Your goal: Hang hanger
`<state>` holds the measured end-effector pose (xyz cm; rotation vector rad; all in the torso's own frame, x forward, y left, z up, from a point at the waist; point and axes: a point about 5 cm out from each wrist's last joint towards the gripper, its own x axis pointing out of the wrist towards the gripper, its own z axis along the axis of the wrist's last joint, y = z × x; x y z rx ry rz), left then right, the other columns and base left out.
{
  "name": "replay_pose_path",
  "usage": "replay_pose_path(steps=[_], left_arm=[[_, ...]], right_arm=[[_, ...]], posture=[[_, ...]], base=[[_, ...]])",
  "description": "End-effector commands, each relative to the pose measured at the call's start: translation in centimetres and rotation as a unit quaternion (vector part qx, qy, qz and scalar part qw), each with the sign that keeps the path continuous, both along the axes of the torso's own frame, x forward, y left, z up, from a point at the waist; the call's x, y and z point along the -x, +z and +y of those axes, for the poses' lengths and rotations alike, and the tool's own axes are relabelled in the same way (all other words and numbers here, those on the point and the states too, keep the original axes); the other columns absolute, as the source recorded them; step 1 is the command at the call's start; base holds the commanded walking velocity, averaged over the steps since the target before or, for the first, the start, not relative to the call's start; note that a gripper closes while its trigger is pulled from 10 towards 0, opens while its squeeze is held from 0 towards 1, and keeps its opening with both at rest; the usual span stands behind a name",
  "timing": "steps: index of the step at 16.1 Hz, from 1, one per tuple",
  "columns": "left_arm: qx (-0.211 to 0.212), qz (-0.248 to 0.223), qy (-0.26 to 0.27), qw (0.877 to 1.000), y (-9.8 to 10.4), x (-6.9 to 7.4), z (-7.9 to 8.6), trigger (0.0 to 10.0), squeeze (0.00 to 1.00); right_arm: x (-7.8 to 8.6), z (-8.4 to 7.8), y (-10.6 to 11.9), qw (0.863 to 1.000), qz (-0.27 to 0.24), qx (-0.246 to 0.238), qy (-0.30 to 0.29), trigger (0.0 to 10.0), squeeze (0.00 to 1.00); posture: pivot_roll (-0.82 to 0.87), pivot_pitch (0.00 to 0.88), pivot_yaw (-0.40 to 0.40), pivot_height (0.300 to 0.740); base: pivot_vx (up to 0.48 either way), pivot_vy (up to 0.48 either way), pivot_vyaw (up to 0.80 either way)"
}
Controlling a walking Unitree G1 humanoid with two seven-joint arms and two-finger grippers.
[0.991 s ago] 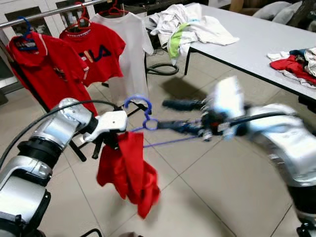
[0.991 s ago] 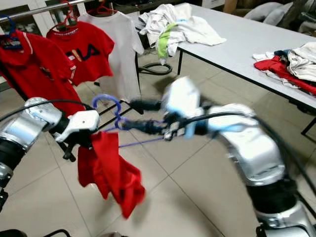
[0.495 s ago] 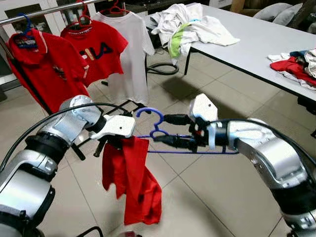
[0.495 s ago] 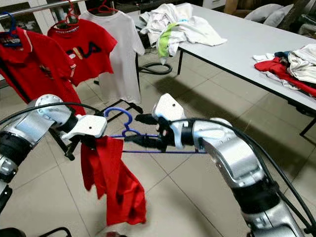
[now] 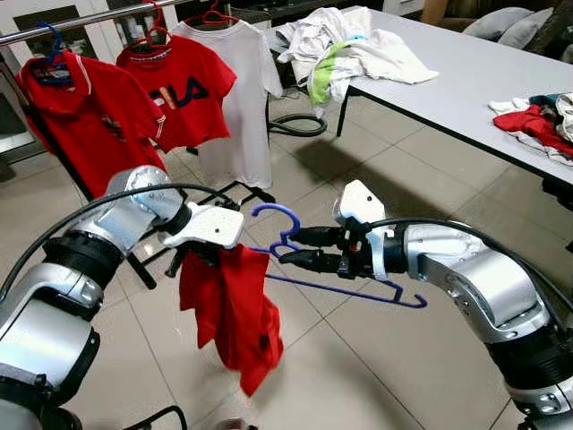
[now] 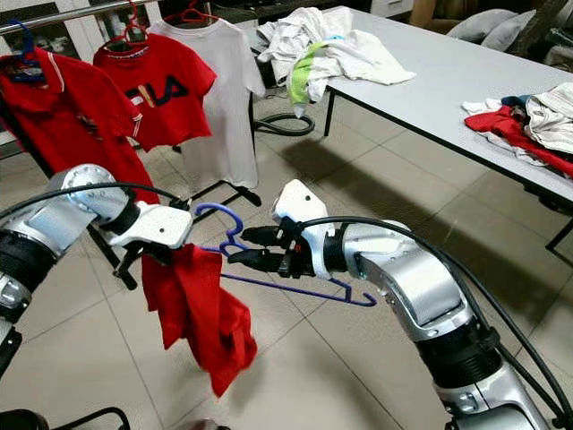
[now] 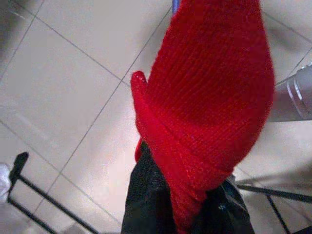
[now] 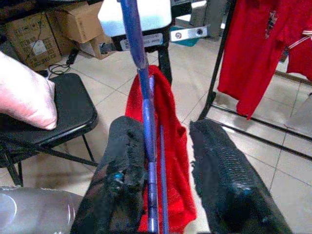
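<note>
A blue wire hanger (image 5: 345,287) hangs at a slant over the floor, its hook (image 5: 273,213) pointing up. One end is tucked into a red garment (image 5: 235,309). My left gripper (image 5: 201,260) is shut on the top of that garment (image 7: 209,97), which dangles below it. From the right, my right gripper (image 5: 288,248) reaches the hanger's neck. Its fingers stand apart, and the blue rod (image 8: 146,161) lies along one finger (image 8: 122,165).
A clothes rail (image 5: 98,18) at the back left carries two red shirts (image 5: 85,125) and a white shirt (image 5: 237,90). A grey table (image 5: 466,81) with piles of clothes stands on the right. A black chair (image 8: 53,107) is nearby.
My right arm has stopped swinging and now holds steady at the hanger's neck. The hanger's free end has dropped, so the bar slants down to the right. The red garment has swung a little.
</note>
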<state>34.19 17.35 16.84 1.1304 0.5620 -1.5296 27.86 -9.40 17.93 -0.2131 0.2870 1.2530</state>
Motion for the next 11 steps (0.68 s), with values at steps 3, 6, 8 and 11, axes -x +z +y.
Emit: replay_pose_path(steps=[3,6,8,11], left_arm=[[0.009,-0.038,-0.023,0.999,1.34,-0.56,-0.96,0.0,0.00],[0.014,-0.060,-0.022,0.998,1.52,-0.83,-1.13,0.0,0.00],[0.020,-0.071,-0.019,0.997,1.64,-1.02,-1.13,0.0,0.00],[0.032,-0.088,-0.010,0.996,2.06,-1.37,-1.06,0.0,0.00]], right_arm=[[0.09,0.22,-0.39,1.000,0.019,-0.011,-0.008,0.0,0.00],[0.13,0.27,-0.41,0.999,0.023,-0.020,-0.010,0.0,0.00],[0.10,0.27,-0.41,0.999,0.024,-0.022,-0.011,0.0,0.00],[-0.01,0.20,-0.36,0.999,0.023,-0.025,-0.015,0.0,0.00]], posture=[[-0.06,0.000,0.050,0.740],[-0.06,0.000,0.049,0.740],[-0.06,0.000,0.048,0.740],[-0.06,0.000,0.047,0.740]], base=[[0.000,0.000,0.00],[0.000,0.000,0.00],[0.000,0.000,0.00],[0.000,0.000,0.00]])
